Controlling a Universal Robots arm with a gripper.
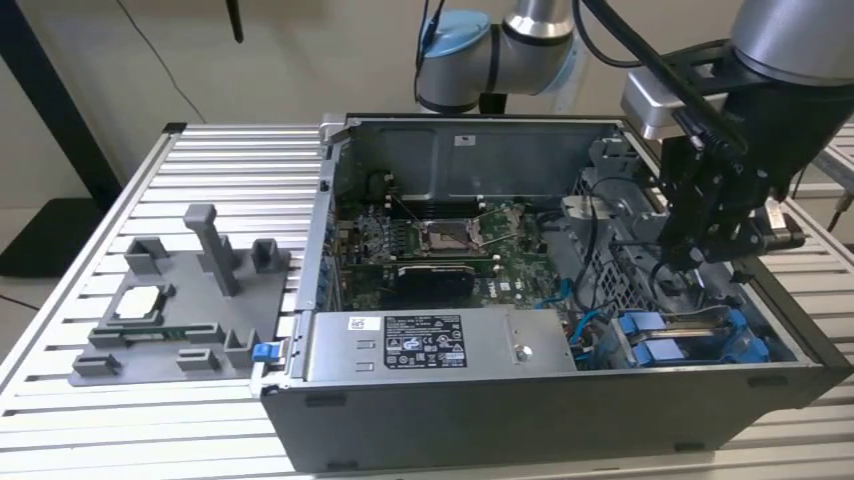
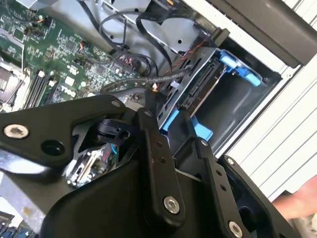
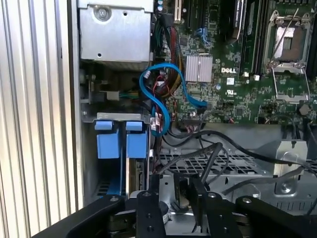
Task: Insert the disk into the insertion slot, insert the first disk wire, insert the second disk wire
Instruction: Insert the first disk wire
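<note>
black gripper (image 1: 683,258) hung over the grey metal drive cage (image 1: 625,285); its jaws' state i couldn't tell. at the exterior view's right of the grey power-supply box (image 1: 427,345), the blue-framed silver disk (image 2: 198,91) sat in the insertion slot (image 1: 681,335): rigid, probably fragile; hold its carrier edges.

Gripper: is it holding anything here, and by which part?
Cannot be told. A black cable runs down to the gripper in the first wrist view, but where they meet is hidden.
</note>
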